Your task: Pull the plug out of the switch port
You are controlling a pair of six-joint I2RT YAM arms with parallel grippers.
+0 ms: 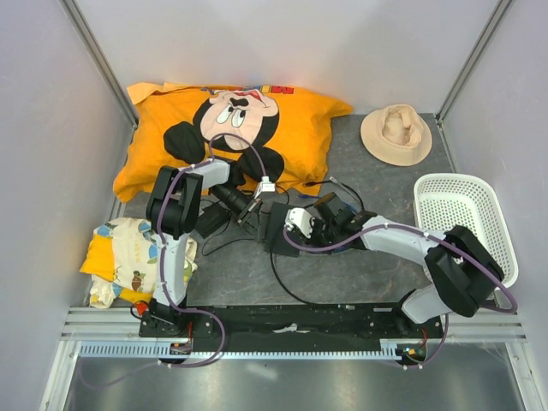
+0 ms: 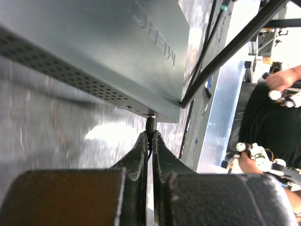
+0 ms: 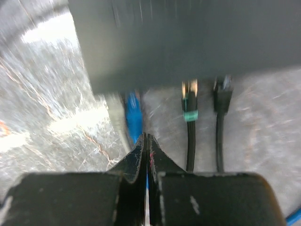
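Top view: switch (image 1: 276,233) partly hidden under the right gripper, sockets too small to be made out. Left wrist view: switch cut off by top and left edges, lettering (image 2: 155,40) blurred, not readable. Right wrist view smeared throughout; blue plug (image 3: 133,117) blurred, its near end hidden behind the right gripper (image 3: 147,141); seating in the socket cannot be told.

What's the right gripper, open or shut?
Shut. The right gripper shows fingertips touching, just short of the blue plug at the switch. Whether it holds anything: cannot tell.
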